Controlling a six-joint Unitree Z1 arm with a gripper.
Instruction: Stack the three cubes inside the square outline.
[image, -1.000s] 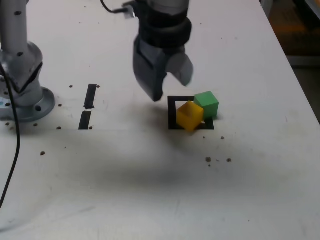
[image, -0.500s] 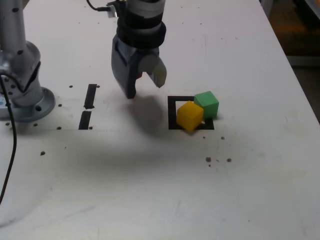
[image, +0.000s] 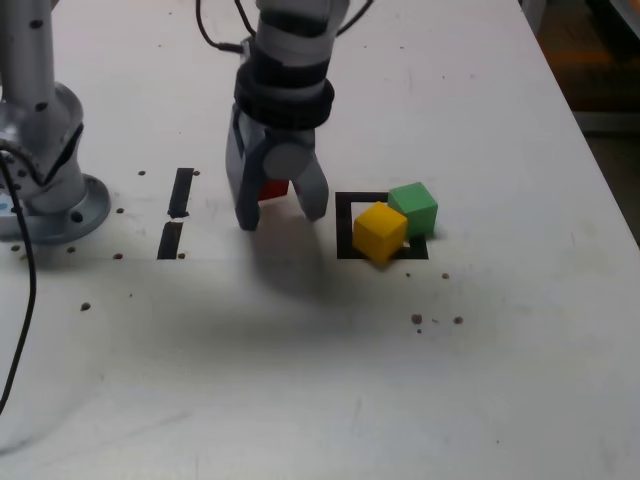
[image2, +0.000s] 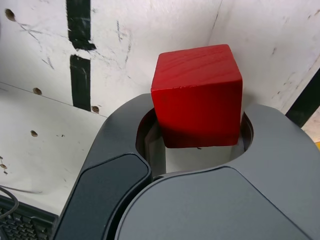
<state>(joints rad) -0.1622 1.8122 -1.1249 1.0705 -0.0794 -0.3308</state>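
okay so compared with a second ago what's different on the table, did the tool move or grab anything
The tool has swung toward the exterior view's left, away from the square outline, and come down around the red cube. Its fingers now stand on either side of that cube; the wrist view shows it sitting between them, though a firm grip is not certain. The yellow cube and green cube have not moved.

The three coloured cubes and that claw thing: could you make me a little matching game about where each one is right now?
Things:
1. red cube
2. yellow cube
3. green cube
4. gripper

Places:
A. on the square outline's far corner, at the exterior view's right
B. hanging at the exterior view's left of the outline
C. between the jaws
D. lying on the outline's white middle and near tape line

Pairs: 1-C, 2-D, 3-A, 4-B
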